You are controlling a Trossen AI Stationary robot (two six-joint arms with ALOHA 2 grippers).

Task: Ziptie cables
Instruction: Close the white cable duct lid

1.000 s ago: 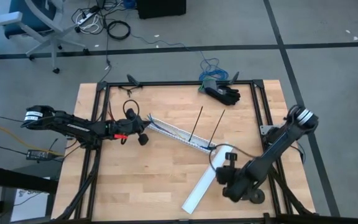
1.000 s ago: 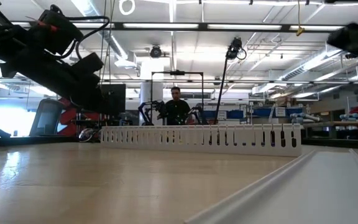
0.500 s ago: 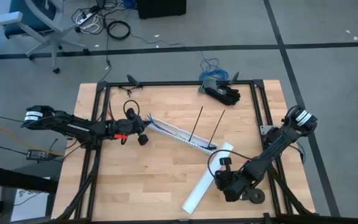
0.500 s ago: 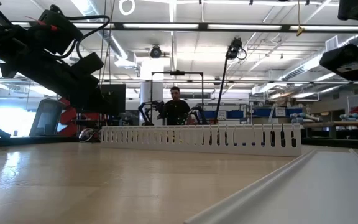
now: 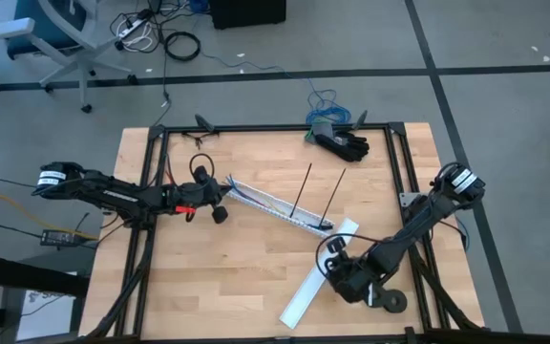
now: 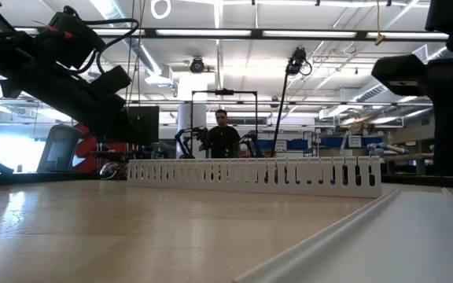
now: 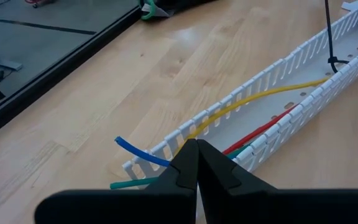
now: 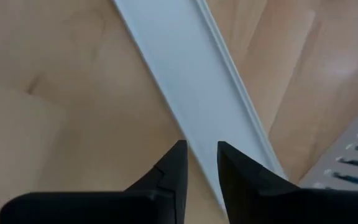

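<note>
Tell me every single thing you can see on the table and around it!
Slotted channel: one, white, lying slantwise mid-table.
Wires: several, yellow, red, green and blue, lying inside the channel, blue and green ends poking out near the left end effector.
Zipties: two, black, thin, sticking out from the channel.
Flat cover strip: one, white, near front right of table.
Glove: one, black, back edge of table.
Table: one, light wood, black frame.
Office chair: one, blue and white, on floor behind.
Person: one, far back in room.
Left end effector: shut, at the channel's end.
Right end effector: slightly open, over the cover strip.
</note>
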